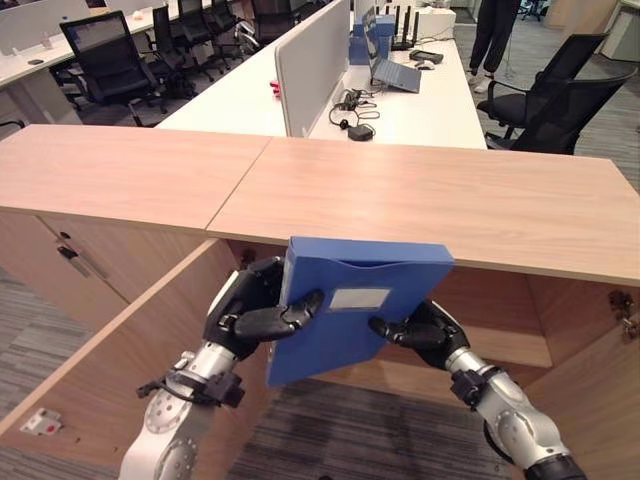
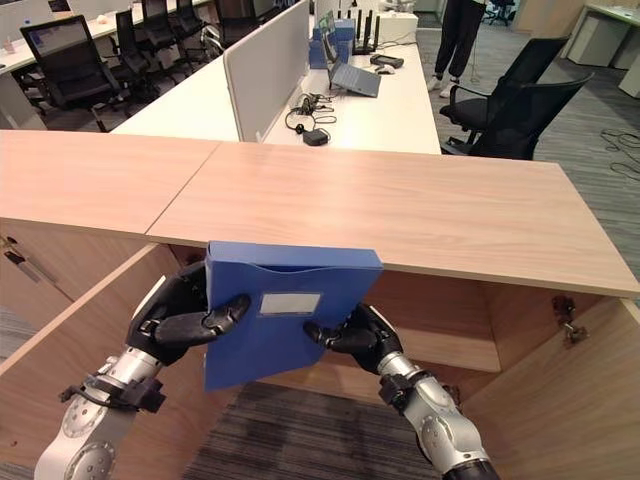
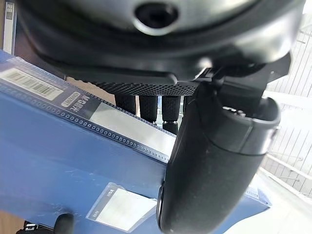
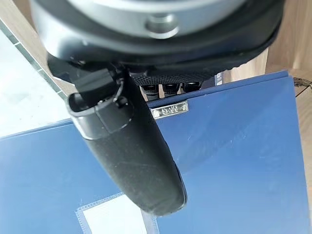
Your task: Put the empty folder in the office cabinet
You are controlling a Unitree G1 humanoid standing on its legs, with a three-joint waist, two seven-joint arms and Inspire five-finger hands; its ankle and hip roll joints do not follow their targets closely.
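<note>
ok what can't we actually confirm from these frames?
- Whether the blue folder is empty: it faces the head views closed, its inside hidden.
- The cabinet interior: the wooden top and the folder cover most of it.
- The fingers of the left hand and right hand: behind the folder; only the left thumb presses its front.
- Label print: too small in the head views, cut off by the picture's edge in the right wrist view.

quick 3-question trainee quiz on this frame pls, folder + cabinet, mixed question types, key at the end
1. True or false: the blue folder already stands inside the cabinet.
2. Which hands grip the folder? A) left hand alone B) right hand alone C) both
3. Fill in: the folder is held in front of the cabinet's ____ compartment, its top edge at the level of the wooden top.

Key: 1 false; 2 A; 3 open
</note>
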